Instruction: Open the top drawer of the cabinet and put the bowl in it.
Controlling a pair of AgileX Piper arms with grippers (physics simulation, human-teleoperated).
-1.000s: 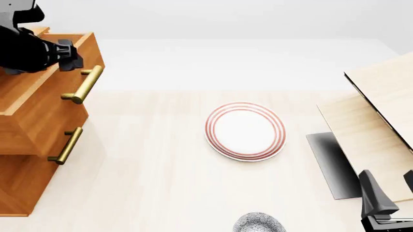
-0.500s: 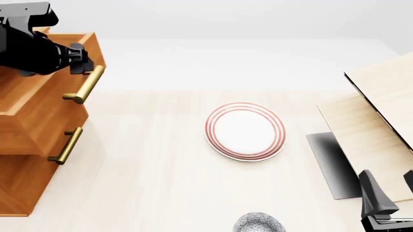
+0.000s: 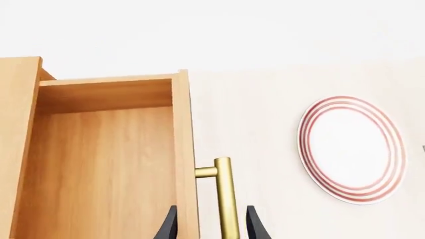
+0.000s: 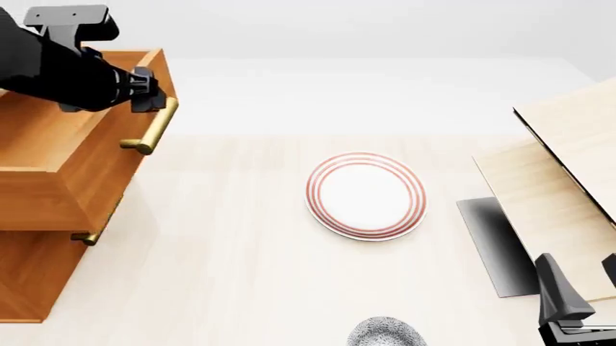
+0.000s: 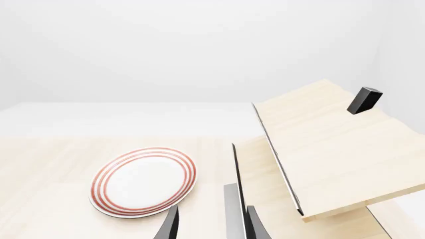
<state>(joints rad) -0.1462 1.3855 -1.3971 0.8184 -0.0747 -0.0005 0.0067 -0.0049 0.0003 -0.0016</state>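
Far left of the plate (image 4: 366, 195): cabinet (image 4: 34, 267) with top drawer (image 4: 68, 155) pulled out, left gripper's fingers spread, one inside the drawer behind its front panel. Just nearer than the plate, at the near edge: bowl (image 4: 386, 333). Right of the plate, beside pale wood furniture (image 4: 568, 173): right gripper (image 5: 208, 224), fingers spread, holding nothing.

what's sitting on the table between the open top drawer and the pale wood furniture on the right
In the front view, only the red-ringed plate lies between the top drawer and the pale furniture; the bowl sits nearer the camera.
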